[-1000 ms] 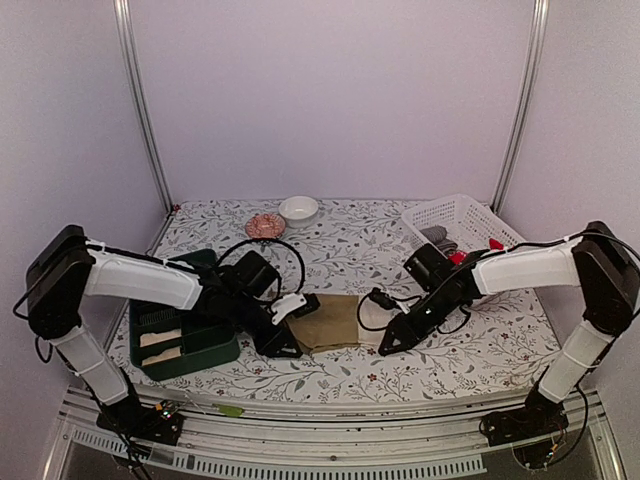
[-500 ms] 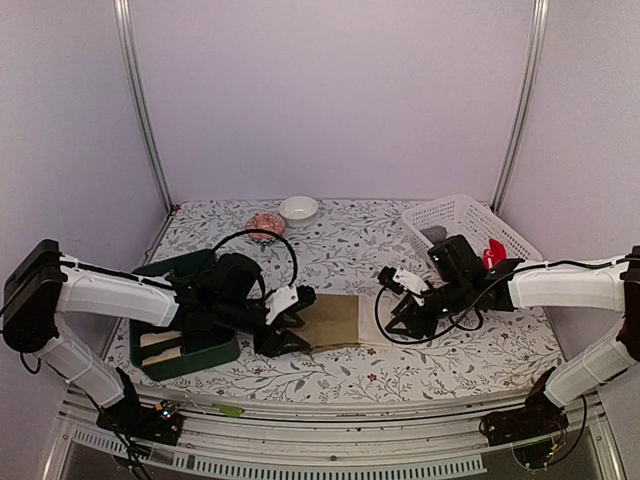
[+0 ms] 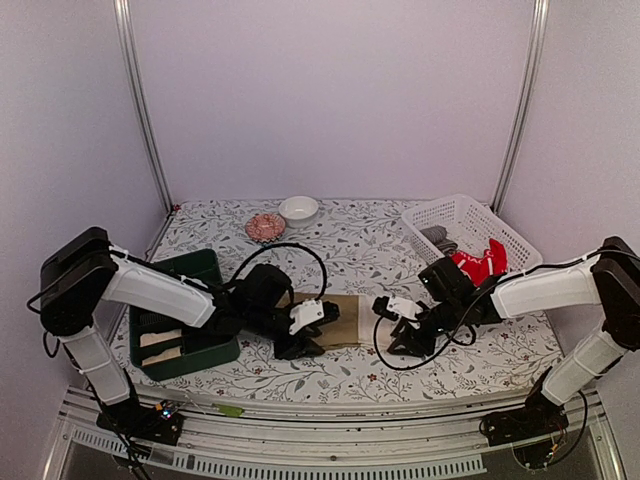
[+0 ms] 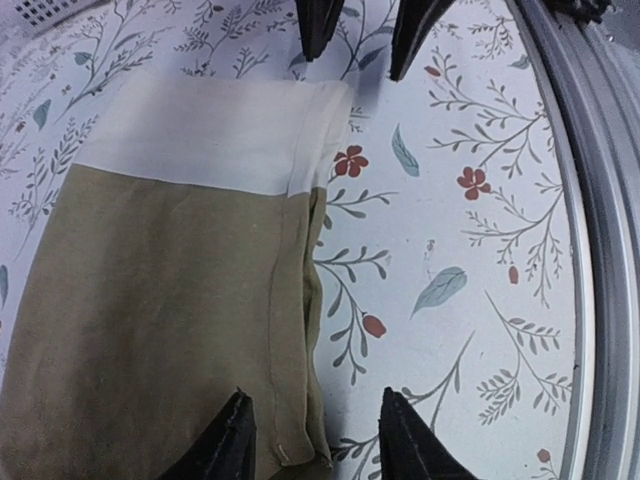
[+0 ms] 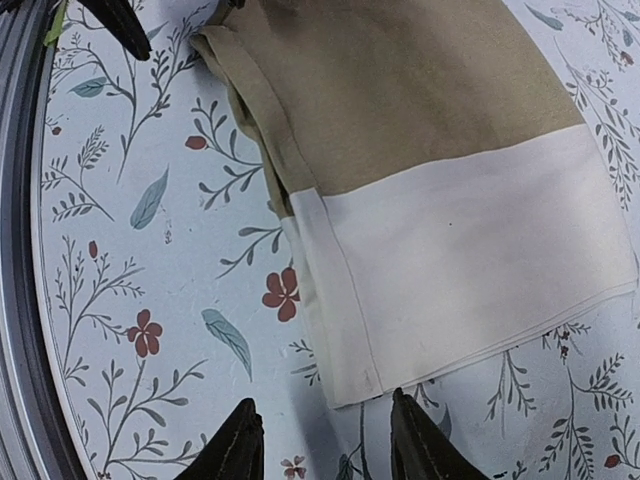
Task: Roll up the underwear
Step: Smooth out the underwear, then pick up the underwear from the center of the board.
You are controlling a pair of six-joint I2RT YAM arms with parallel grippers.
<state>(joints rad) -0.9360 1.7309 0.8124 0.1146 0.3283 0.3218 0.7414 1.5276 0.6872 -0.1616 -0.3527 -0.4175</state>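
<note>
A khaki-tan underwear (image 3: 338,318) with a cream waistband (image 4: 210,135) lies flat in the middle of the table. My left gripper (image 4: 315,425) is open at its tan end. One finger (image 4: 238,435) is over the cloth and the other is over the bare table, so the folded near edge lies between them. My right gripper (image 5: 325,435) is open just off the cream corner (image 5: 370,385), holding nothing. The two grippers (image 3: 298,345) (image 3: 395,338) face each other across the garment. A red underwear (image 3: 480,262) and a grey one (image 3: 437,238) sit in the white basket.
The white basket (image 3: 455,212) stands at the back right. A dark green bin (image 3: 200,345) holding a cream piece (image 3: 160,340) is at the left. A white bowl (image 3: 298,208) and a pinkish dish (image 3: 265,226) are at the back. The metal table rail (image 4: 600,200) runs close by.
My left gripper has moved right along the garment's near edge. The right gripper pulled back, then returned towards the cream corner. Both jaws now stand apart.
</note>
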